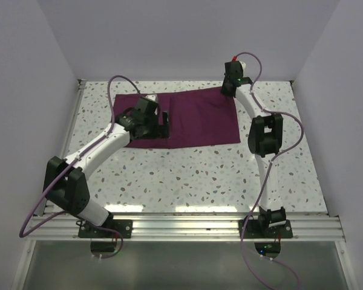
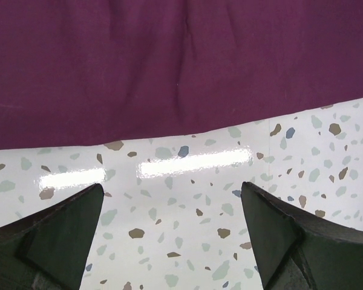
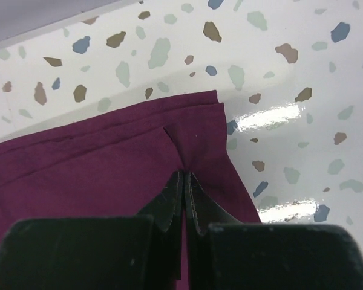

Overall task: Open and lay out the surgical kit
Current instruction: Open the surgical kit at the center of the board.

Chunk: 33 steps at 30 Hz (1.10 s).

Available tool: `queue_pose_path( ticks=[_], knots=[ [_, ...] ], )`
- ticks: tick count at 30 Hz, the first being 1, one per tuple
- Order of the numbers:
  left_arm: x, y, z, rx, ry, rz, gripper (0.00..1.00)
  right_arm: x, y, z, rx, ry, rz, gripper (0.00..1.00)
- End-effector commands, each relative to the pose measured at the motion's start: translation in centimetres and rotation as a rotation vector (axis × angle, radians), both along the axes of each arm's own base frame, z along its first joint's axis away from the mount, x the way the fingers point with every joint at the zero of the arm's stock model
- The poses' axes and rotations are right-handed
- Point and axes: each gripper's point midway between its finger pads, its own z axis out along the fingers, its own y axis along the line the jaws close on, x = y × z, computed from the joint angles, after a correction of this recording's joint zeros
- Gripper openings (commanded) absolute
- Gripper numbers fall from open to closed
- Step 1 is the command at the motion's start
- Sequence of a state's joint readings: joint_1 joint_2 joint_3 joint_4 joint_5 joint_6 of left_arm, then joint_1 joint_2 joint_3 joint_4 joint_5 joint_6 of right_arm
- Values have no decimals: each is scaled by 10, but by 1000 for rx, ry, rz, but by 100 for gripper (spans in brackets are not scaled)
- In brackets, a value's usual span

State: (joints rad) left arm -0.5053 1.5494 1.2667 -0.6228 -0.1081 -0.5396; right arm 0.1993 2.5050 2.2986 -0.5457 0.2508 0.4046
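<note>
Surgical kit cloth wrap (image 1: 199,118) lies flat on the bench (image 1: 187,181), in the far half. It is close to the far edge and about midway between the left and right edges. It is a dark maroon-purple rectangle with its long sides along the far edge. A straight crease runs across it from the far side to the near side, and the part left of the crease looks a little darker. Only the cloth of the kit shows in these views.

The right tool (image 3: 184,176) is at the far right corner of the cloth. Its two fingers are pressed together with the cloth pinched between them, and a small pucker of cloth rises at the tips. At this corner two edges of cloth lie one over the other, so the cloth has more than one layer here.

The left tool (image 2: 172,186) is over the left part of the cloth, by its near edge. Its fingers (image 2: 60,235) stand wide apart and grip nothing. In the left wrist view, bare speckled bench shows between them, and the edge of the cloth runs just beyond the tips. This tool does not touch the bench.
</note>
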Motion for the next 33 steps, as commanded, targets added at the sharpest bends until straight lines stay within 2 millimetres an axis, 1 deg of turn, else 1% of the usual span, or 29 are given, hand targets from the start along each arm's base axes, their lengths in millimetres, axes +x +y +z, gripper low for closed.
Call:
queue_pose_path(
  ticks=[1,4,5,8,10,11,12,13,14,18,19,20,21,22,25,28,30,31,32,33],
  knots=[
    [-5,6,14,-19,-37,23,100,-6,-8,69,-36,-85,-2,0],
    [-10,9,16,-24,-45,27,100,-13,-9,72,-34,-69,-2,0],
    [-10,10,17,-24,-49,29,100,-17,-10,69,-35,-53,-4,0],
    [-13,11,21,-31,-62,31,100,-27,-6,73,-24,-39,5,0],
    [-14,11,21,-34,-65,28,100,-33,-2,72,-23,-24,20,0],
    [-14,11,22,-36,-65,27,100,-36,3,75,-14,-21,39,2],
    [-13,10,23,-38,-68,28,100,-39,4,71,-16,-3,45,6],
    [-13,10,23,-43,-67,24,100,-37,4,77,-13,-7,44,9],
    [-12,8,25,-49,-74,23,100,-44,4,59,-24,58,44,9],
    [-10,5,30,-66,-89,18,100,-52,6,48,-26,103,45,7],
    [-9,5,30,-67,-89,17,100,-58,7,39,-28,127,47,0],
    [-10,5,30,-68,-88,18,100,-58,9,44,-24,108,50,0],
    [-10,5,31,-69,-90,18,100,-61,12,44,-25,109,56,0],
    [-10,5,30,-71,-87,19,100,-65,13,36,-29,125,61,0],
    [-12,6,28,-71,-85,21,100,-70,18,29,-37,140,77,0],
    [-14,8,25,-67,-81,26,100,-69,19,23,-37,144,82,0],
    [-16,9,23,-66,-77,29,100,-70,22,23,-24,146,93,0],
    [-17,9,23,-64,-76,30,100,-71,26,27,-11,146,105,0],
    [-17,10,22,-63,-75,32,100,-76,27,26,-9,160,110,0],
    [-16,10,23,-63,-77,36,100,-80,33,31,-2,155,123,0]
  ],
)
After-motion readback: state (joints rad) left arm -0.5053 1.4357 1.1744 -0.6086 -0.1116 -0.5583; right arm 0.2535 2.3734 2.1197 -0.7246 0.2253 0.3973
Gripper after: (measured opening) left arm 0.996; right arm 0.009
